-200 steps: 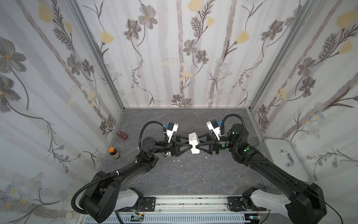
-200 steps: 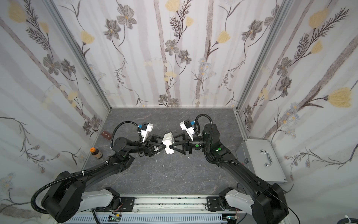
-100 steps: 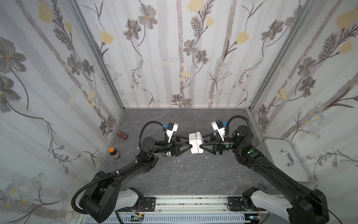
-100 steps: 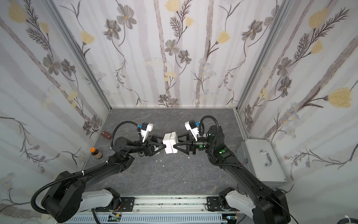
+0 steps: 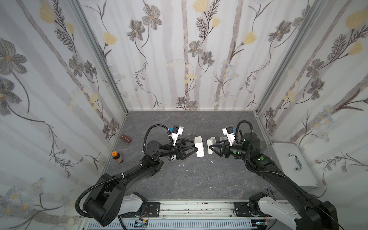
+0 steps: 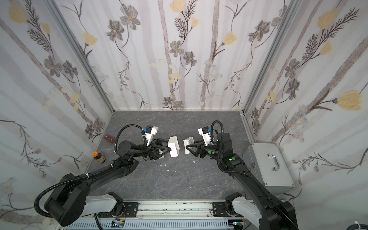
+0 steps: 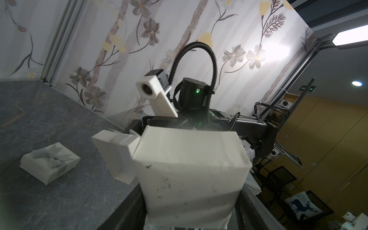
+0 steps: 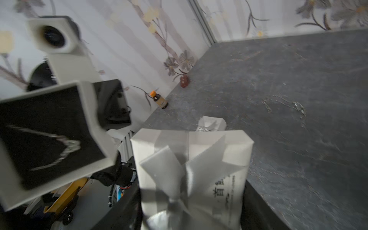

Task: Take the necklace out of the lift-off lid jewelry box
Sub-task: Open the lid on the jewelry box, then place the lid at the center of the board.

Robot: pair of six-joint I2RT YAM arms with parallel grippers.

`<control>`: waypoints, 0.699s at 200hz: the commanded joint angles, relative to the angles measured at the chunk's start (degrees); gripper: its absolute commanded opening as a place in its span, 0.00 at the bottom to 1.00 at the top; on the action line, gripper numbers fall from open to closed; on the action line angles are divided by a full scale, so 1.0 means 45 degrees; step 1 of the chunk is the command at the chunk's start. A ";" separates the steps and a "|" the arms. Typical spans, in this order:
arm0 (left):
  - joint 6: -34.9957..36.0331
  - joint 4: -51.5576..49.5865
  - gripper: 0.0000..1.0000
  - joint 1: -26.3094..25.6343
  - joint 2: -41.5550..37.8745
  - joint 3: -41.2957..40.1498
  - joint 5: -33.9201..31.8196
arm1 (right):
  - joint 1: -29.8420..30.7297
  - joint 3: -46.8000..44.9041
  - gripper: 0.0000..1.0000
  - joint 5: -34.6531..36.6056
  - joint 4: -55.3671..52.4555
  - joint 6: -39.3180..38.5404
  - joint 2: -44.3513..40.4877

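Note:
The white jewelry box is apart in two halves, both held above the table. My left gripper is shut on the box base, whose open face points at the right arm. In the right wrist view the base shows a black insert with the silver necklace lying on it in a V. My right gripper is shut on the ribboned lid. A small gap separates lid and base.
A second white box with a bow lies on the table behind the right gripper. A thin loose chain lies on the table. By the left wall stand a brown bottle and a reddish block. A silver case sits at the right.
The right gripper has drawn to the right with the lid, pulling it off the base and opening a gap between them. The left gripper has kept the base almost still.

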 commanded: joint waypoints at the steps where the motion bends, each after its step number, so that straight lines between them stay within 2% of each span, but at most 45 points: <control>1: -0.0322 0.0976 0.66 0.0011 0.0129 0.0118 0.0074 | -0.0045 0.0107 0.64 0.3223 -0.2726 -0.0365 0.1300; 41: -0.0771 0.1596 0.66 0.0006 0.0445 0.0163 0.0187 | -0.0039 0.0106 0.62 0.4951 -0.2823 0.0186 0.3528; 56: -0.0835 0.1646 0.66 0.0036 0.0504 0.0148 0.0191 | -0.0023 0.0327 0.64 0.5479 -0.2993 0.0293 0.3900; 75: -0.0904 0.1646 0.66 0.0034 0.0525 0.0170 0.0237 | -0.0025 0.0526 0.73 0.6024 -0.3233 0.0355 0.3943; 110: -0.0970 0.1705 0.67 0.0021 0.0456 0.0177 0.0348 | -0.0034 0.0746 0.80 0.6500 -0.3907 0.0018 0.3736; 128: -0.0963 0.1724 0.67 0.0027 0.0473 0.0158 0.0352 | -0.0043 0.1299 0.80 0.6443 -0.4199 -0.0195 0.3509; 140: -0.1046 0.1771 0.67 0.0029 0.0509 0.0196 0.0396 | -0.0011 0.1330 0.76 0.5762 -0.3996 -0.0546 0.3034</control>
